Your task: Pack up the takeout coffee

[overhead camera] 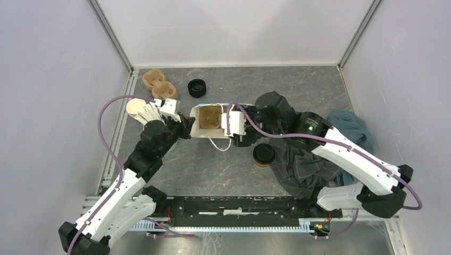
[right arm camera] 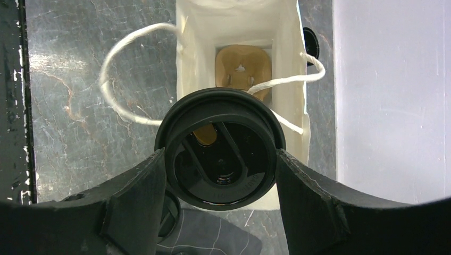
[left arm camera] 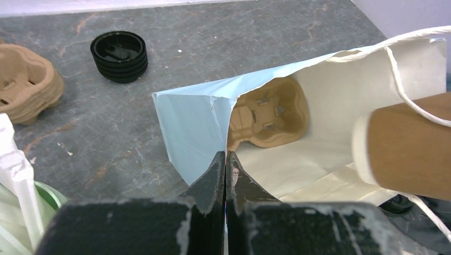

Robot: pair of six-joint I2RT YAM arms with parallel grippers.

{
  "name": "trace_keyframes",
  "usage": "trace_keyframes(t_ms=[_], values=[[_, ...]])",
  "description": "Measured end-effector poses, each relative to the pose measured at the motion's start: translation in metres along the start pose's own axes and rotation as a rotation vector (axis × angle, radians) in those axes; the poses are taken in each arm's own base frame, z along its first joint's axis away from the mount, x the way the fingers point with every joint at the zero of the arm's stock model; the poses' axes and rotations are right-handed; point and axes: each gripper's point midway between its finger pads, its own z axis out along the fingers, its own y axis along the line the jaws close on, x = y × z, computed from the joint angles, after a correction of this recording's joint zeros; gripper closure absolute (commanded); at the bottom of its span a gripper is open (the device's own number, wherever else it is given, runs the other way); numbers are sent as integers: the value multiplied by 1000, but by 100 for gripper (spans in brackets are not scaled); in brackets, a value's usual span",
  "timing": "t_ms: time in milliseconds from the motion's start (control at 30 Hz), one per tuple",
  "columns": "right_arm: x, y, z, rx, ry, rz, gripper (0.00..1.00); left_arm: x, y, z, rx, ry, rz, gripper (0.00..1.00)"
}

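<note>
One takeout coffee (right arm camera: 220, 149), a brown cup with a black sip lid, sits between the fingers of my right gripper (right arm camera: 220, 162), which is shut on it over the mouth of a white paper bag (right arm camera: 197, 64). Its brown side shows in the left wrist view (left arm camera: 409, 154). A brown pulp cup carrier (right arm camera: 242, 64) lies inside the bag. My left gripper (left arm camera: 226, 159) is shut on the bag's near rim (left arm camera: 213, 143). A second takeout coffee (overhead camera: 264, 155) stands on the table, right of the bag (overhead camera: 195, 122).
A stack of black lids (overhead camera: 197, 87) and a stack of pulp carriers (overhead camera: 158, 85) sit behind the bag. A green cup of white sticks (overhead camera: 139, 110) is by my left wrist. Dark grey cloth (overhead camera: 303, 164) and blue cloth (overhead camera: 348, 127) lie at right.
</note>
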Motion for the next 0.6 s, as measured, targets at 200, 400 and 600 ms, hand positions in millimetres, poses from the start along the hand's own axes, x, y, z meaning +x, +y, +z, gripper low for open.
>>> trace_keyframes(t_ms=[200, 400, 600], values=[[3, -7, 26, -1, 86, -36, 85, 7, -5, -11, 23, 28, -39, 98], [19, -10, 44, -3, 185, -119, 86, 13, -3, -22, 15, 35, -69, 98], [29, -14, 48, 26, 245, -134, 88, 20, -3, -28, 11, 44, -115, 98]])
